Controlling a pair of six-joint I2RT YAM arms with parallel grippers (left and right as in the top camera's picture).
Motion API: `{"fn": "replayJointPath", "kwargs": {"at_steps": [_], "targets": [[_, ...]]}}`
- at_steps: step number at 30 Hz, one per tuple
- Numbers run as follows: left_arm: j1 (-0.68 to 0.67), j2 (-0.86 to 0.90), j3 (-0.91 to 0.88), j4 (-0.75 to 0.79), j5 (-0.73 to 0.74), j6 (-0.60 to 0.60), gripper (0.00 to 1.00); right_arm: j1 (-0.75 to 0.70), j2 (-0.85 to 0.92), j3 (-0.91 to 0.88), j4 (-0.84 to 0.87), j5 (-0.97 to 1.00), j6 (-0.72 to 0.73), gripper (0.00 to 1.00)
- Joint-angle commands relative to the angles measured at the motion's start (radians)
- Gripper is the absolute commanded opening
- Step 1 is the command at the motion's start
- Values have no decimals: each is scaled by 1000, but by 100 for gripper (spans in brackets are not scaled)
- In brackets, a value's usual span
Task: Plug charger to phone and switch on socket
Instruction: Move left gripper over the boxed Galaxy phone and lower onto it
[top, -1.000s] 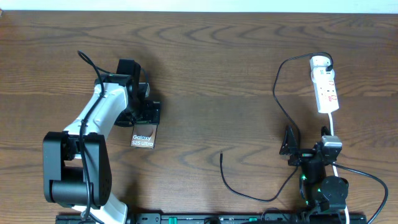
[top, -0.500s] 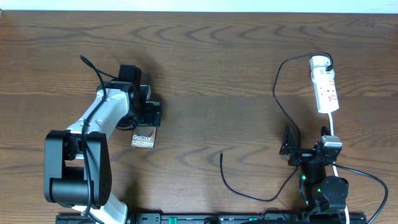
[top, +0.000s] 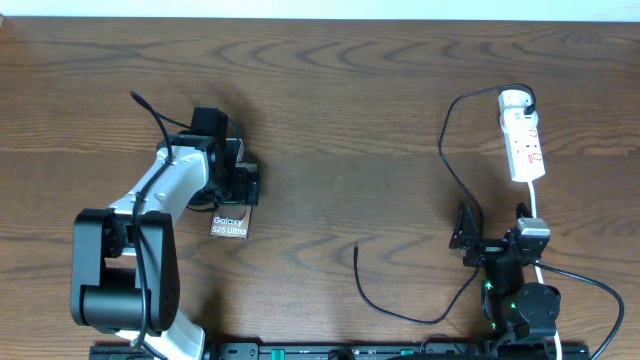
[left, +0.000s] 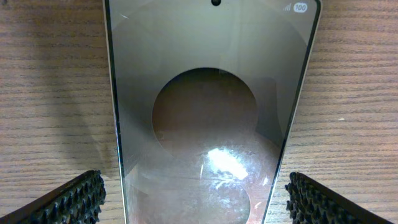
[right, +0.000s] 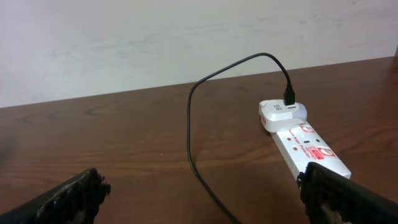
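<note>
The phone (top: 230, 224) lies flat on the table, a bronze-brown slab with white "Galaxy" lettering. My left gripper (top: 238, 198) is open over its far end. In the left wrist view the phone (left: 205, 112) fills the middle, and the left gripper's (left: 196, 190) two fingers straddle it with a gap on each side. The charger cable (top: 445, 150) runs from a white adapter in the socket (top: 524, 140) down to its free plug tip (top: 357, 251), which lies on the table. My right gripper (top: 493, 225) is open and empty. The right wrist view shows the right gripper (right: 205, 186), the socket (right: 305, 146) and the cable (right: 189, 124).
The wooden table (top: 340, 110) ends at a white wall along the far side. The socket's white cord (top: 537, 205) runs toward the right arm's base. The left arm's body (top: 120, 270) stands at the front left.
The left arm has shifted slightly, with its gripper still over the phone's far end. The phone, cable and right arm have not moved.
</note>
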Motion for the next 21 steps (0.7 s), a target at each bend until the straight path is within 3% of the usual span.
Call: {"fn": "replayJointPath", "kwargs": {"at_steps": [1, 21], "targets": [[-4, 14, -11, 5, -9, 10, 92, 7, -4, -2, -3, 1, -8, 99], [-4, 14, -22, 18, -10, 9, 92, 7, -4, -2, -3, 1, -8, 99]]}}
